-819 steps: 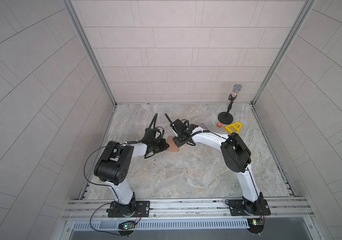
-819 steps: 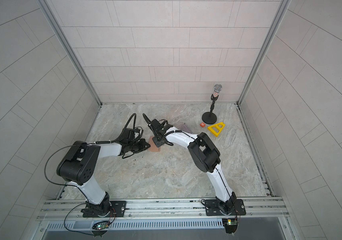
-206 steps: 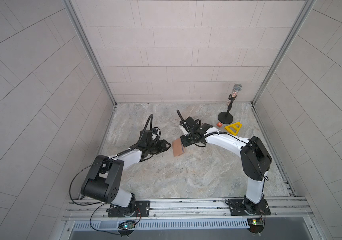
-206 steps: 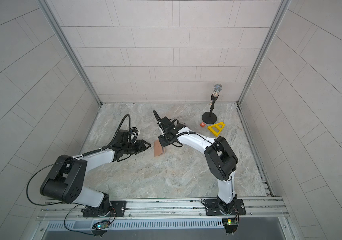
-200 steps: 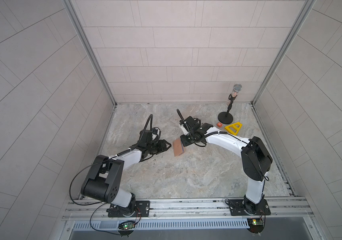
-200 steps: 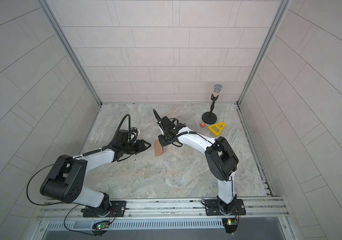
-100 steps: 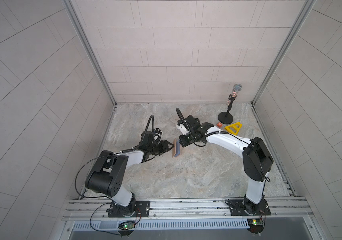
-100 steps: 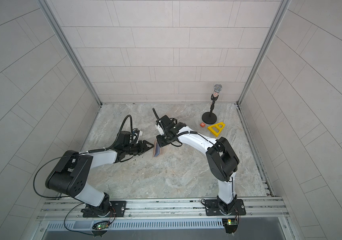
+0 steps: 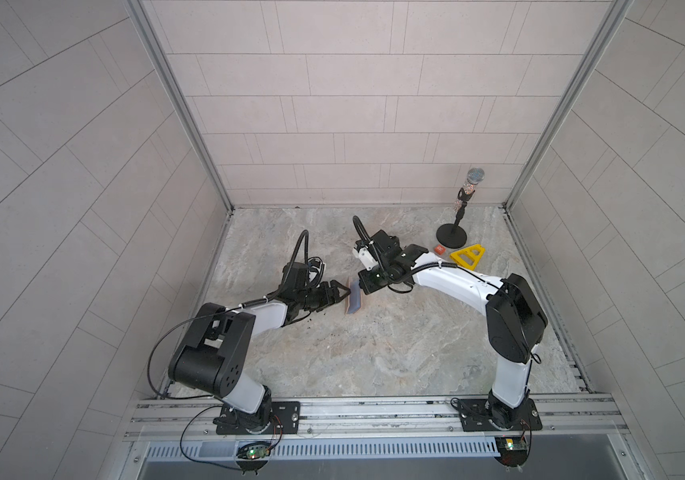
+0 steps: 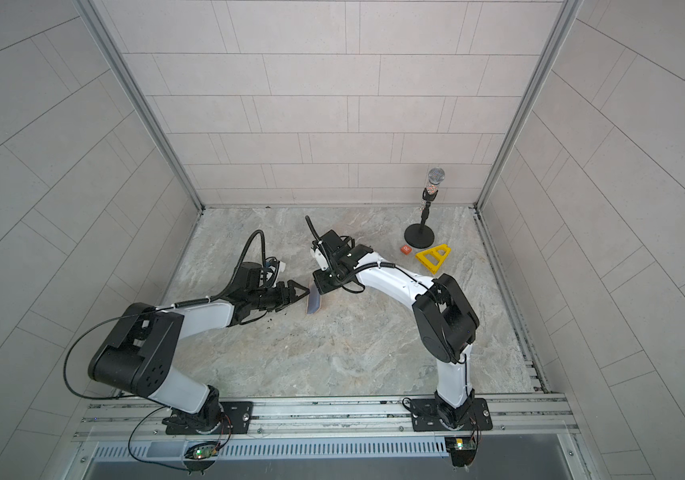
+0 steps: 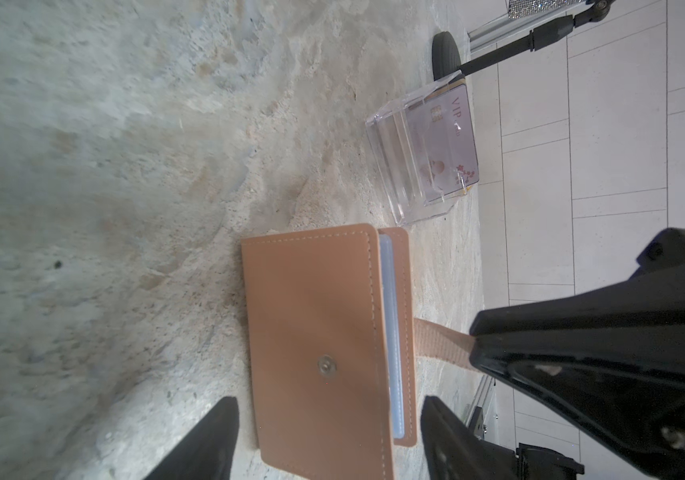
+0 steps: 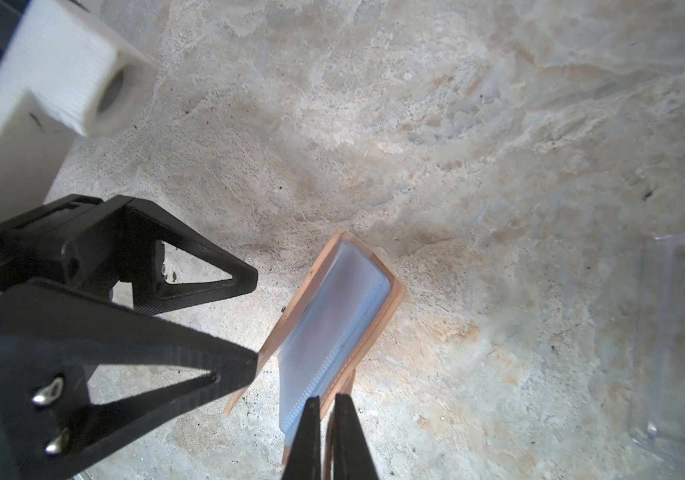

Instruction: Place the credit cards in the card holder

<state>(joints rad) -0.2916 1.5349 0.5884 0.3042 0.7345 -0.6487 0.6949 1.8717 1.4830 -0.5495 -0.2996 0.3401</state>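
Card holder (image 11: 311,332) stands edgewise — right tool (image 12: 327,402) pinches its tab (image 11: 440,345), left tool (image 12: 256,318) level, spread wide.

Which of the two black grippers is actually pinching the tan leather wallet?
The right gripper: its jaws are shut on the snap tab of the tan leather wallet. The left gripper is open, gripping nothing.

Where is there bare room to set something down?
Bare table: the near half between the arm bases, and the far left corner. Crowded: mid-table, where left tool and right tool flank the card holder; the far right corner, with microphone stand, orange tile, yellow triangle.
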